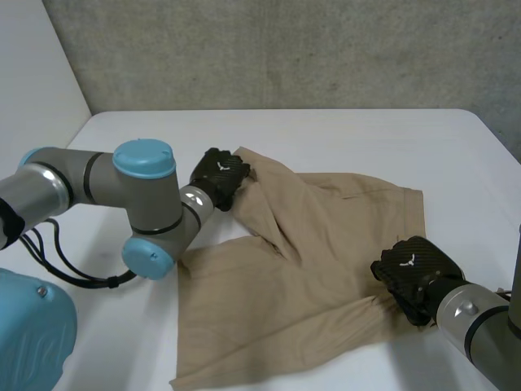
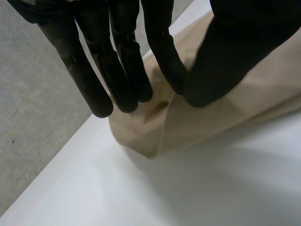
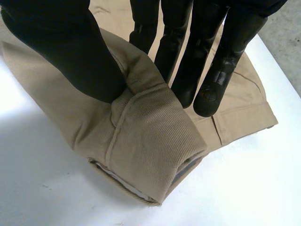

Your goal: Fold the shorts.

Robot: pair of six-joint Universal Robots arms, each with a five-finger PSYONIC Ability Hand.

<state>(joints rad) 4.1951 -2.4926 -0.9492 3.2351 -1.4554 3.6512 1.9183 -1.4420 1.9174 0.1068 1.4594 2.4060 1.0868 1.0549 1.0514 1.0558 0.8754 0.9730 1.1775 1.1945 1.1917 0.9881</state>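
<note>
Tan shorts (image 1: 301, 277) lie rumpled on the white table (image 1: 366, 138), with a ridge of raised cloth running from the far left corner toward the middle. My left hand (image 1: 220, 175) is at that far left corner. In its wrist view the thumb (image 2: 225, 61) and fingers (image 2: 160, 52) pinch the cloth (image 2: 155, 129), lifting it a little off the table. My right hand (image 1: 415, 273) sits at the shorts' right edge near the front. There a thick hem fold (image 3: 146, 141) is bunched between its thumb (image 3: 70, 52) and fingers (image 3: 202, 61).
A grey wall (image 1: 285, 49) stands behind the table's far edge. Bare table surface lies beyond the shorts and to their right (image 1: 464, 179). My left arm's elbow (image 1: 146, 212) rests low beside the shorts' left side.
</note>
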